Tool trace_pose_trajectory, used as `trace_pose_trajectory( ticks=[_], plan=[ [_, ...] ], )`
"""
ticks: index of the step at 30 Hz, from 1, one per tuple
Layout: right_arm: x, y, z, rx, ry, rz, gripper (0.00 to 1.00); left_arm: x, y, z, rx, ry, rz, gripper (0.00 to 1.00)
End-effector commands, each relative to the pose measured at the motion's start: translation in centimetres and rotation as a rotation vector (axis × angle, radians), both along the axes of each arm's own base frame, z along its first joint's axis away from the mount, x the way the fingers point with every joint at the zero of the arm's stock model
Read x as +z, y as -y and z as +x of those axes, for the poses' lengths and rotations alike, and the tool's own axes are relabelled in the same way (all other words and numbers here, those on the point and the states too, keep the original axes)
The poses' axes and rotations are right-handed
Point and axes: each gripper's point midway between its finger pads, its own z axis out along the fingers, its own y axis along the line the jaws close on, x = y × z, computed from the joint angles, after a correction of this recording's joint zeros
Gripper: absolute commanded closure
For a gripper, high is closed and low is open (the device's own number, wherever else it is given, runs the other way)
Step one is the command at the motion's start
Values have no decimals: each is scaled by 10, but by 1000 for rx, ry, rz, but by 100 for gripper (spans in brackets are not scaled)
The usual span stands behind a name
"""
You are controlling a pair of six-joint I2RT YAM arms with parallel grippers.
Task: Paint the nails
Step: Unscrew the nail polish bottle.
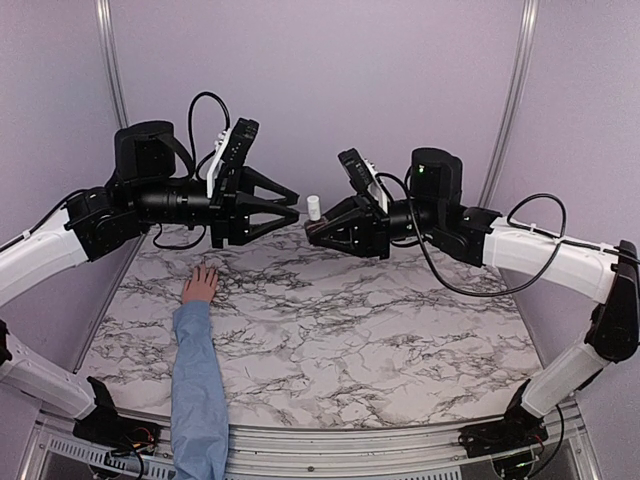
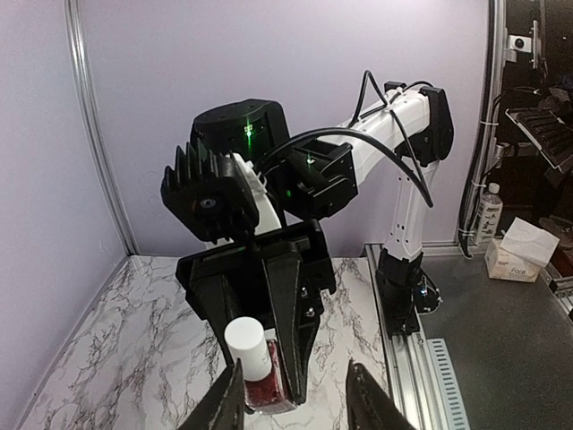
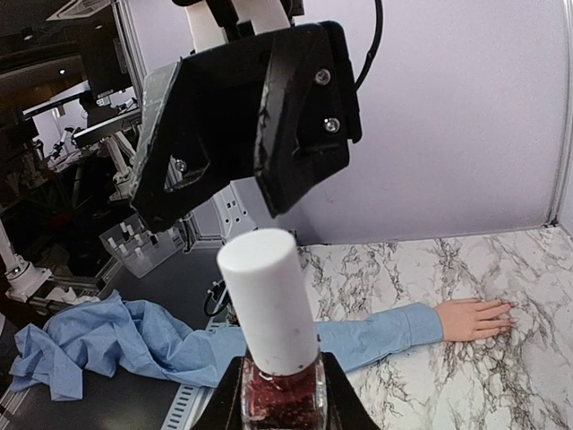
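The left hand (image 1: 292, 205) and the right hand (image 1: 318, 232) are both matt black, on arms (image 1: 545, 255) with white links and black joints. In the right hand, the bottle (image 3: 276, 333) shows dark red glass under a plain white cap (image 3: 267, 287). Below the left hand the bench (image 1: 380, 330) is white marble veined in grey and black. The sleeve (image 1: 195, 375) on it is light blue, and the wall (image 1: 380, 80) beyond both hands is pale lilac.

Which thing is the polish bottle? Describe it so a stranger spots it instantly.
Look above the far end of the marble table. The right gripper clamps the bottle upright: dark red glass under a white cylindrical cap, the only white-topped thing there.
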Motion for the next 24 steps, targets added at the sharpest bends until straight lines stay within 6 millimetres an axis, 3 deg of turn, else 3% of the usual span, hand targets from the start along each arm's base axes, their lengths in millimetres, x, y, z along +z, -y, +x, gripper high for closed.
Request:
trace_pose_trajectory(
  ticks=[1,24],
  plan=[
    [11,-5,-9,38,26,1,100,0,2,1,9,13,38,61],
    [1,-12,-17,83,34,-35,100,-20,10,1,8,34,138,68]
  ],
)
